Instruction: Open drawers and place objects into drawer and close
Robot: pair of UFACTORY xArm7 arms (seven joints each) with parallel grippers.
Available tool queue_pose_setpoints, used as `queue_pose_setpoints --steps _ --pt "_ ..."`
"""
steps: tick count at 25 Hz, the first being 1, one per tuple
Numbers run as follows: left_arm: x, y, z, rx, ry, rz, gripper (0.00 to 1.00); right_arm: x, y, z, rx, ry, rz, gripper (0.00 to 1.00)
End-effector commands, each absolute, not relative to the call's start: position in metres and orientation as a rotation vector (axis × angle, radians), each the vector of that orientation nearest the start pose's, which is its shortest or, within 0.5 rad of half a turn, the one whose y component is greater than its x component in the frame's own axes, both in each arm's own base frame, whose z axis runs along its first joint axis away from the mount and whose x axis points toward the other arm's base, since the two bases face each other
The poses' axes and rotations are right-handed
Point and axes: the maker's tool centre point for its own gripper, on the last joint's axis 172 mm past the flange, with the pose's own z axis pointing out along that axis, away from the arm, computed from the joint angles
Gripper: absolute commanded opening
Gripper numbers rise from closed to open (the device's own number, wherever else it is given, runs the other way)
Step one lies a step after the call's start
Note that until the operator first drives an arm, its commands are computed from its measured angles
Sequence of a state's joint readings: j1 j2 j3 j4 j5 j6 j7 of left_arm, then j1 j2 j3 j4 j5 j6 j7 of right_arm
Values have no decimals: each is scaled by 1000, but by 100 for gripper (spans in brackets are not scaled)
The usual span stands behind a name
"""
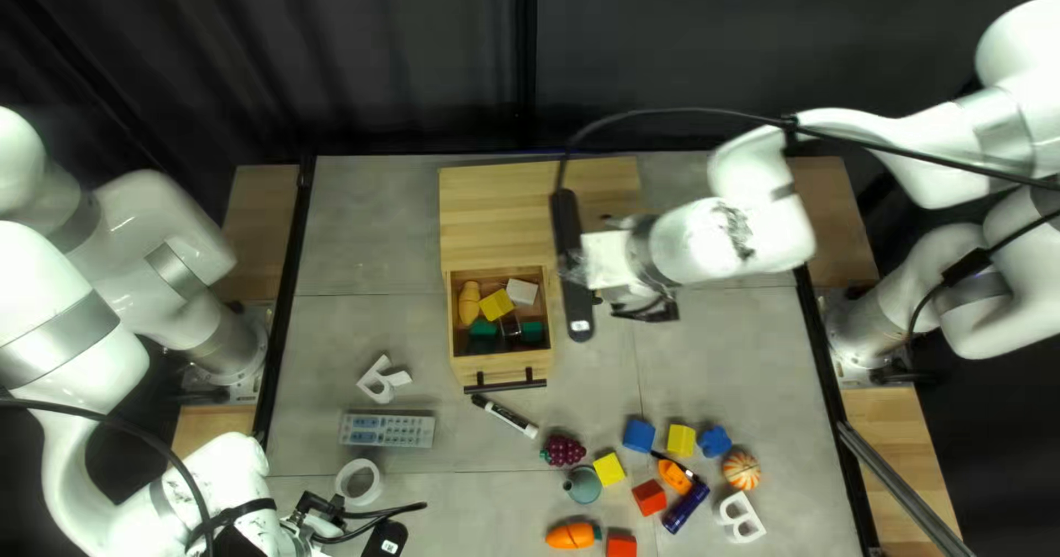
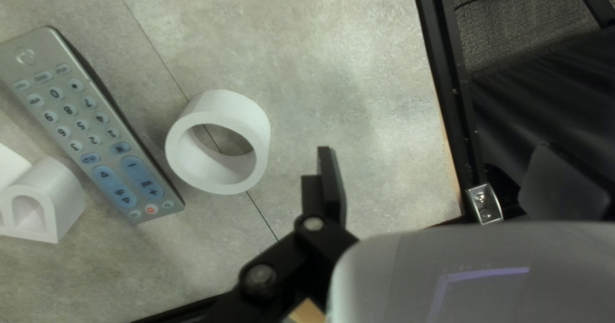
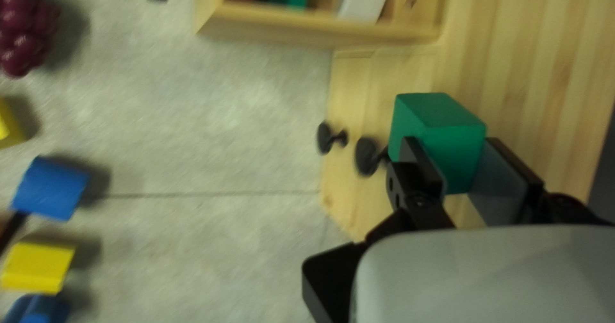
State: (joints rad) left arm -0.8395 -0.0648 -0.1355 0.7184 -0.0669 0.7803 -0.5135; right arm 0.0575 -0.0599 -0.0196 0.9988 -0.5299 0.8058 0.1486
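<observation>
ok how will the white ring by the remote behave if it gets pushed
The white ring would probably slide rather than roll, since it lies flat, the tabletop showing through its hole. It looks stiff, its thick wall holding an even round shape, and may be light for its size, being open through the middle.

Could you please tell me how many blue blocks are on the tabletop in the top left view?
2: a blue block left and another blue block right of a yellow block. Others may be hidden.
</observation>
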Motion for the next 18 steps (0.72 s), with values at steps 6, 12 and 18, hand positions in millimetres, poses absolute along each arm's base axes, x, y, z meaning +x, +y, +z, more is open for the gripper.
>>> queue_pose_setpoints --steps 6,12,18 --pt "222 -341 106 -3104 651 38 100 551 -39 245 -3426 -457 -617 1" --pt "222 -341 106 -3104 651 38 100 577 -22 231 -3378 -505 -650 3" --pt "222 -341 106 -3104 651 38 100 594 -11 214 -3353 -461 -586 100"
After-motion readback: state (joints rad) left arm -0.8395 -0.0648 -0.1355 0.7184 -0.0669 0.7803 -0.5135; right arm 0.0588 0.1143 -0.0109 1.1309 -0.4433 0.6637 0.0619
